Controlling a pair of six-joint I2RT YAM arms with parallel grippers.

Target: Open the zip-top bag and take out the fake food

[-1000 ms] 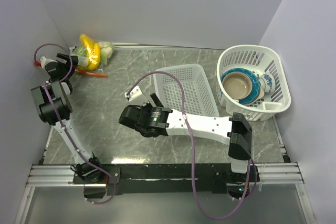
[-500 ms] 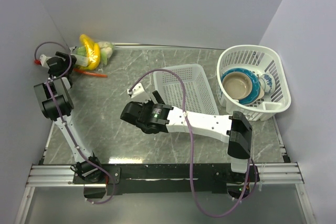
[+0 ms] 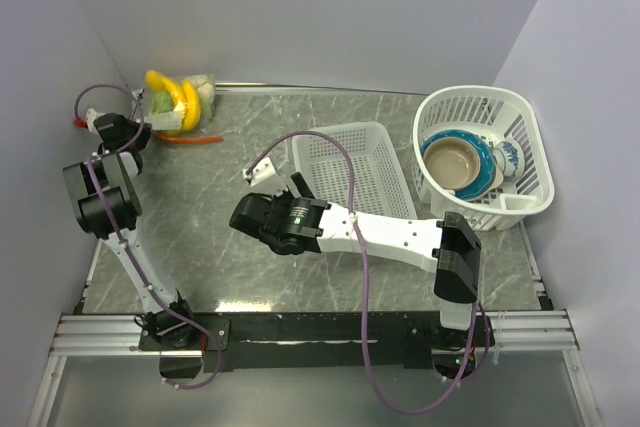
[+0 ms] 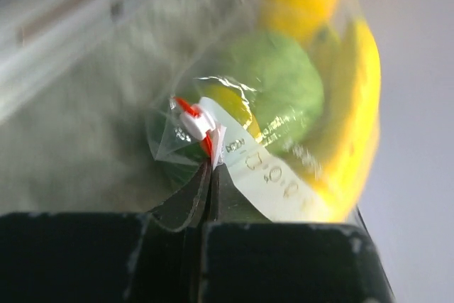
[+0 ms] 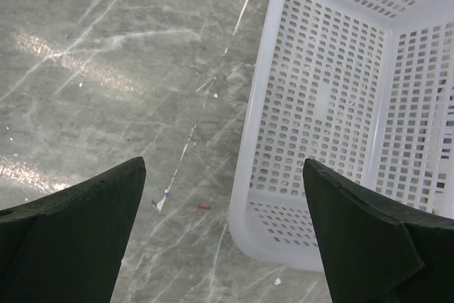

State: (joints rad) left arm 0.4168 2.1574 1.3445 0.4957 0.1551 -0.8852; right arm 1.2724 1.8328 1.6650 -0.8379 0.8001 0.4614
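While the overhead view shows, on the grey marble table [image 3: 220,247], the clear floppy zip-top bag [image 3: 182,107] at ten o'clock, full of yellow and green plastic fake food [image 3: 176,97], only the left wrist view shows the left gripper [image 4: 211,175] clamped on its zip end. The right gripper [image 5: 223,168] is spread, empty.

Zip-top bag [image 3: 180,104]: we are counting one.
Fake food [image 4: 284,86]: we are making out three pieces inside, perhaps more.
Baskets: we are counting two, the rectangular basket [image 3: 340,132] and the oval basket [image 3: 480,93].
Bowls: we are seeing two, the tan bowl [image 3: 452,162] and the blue bowl [image 3: 487,152].
Arms: we are counting two, the left arm [image 3: 100,202] and the right arm [image 3: 395,235].
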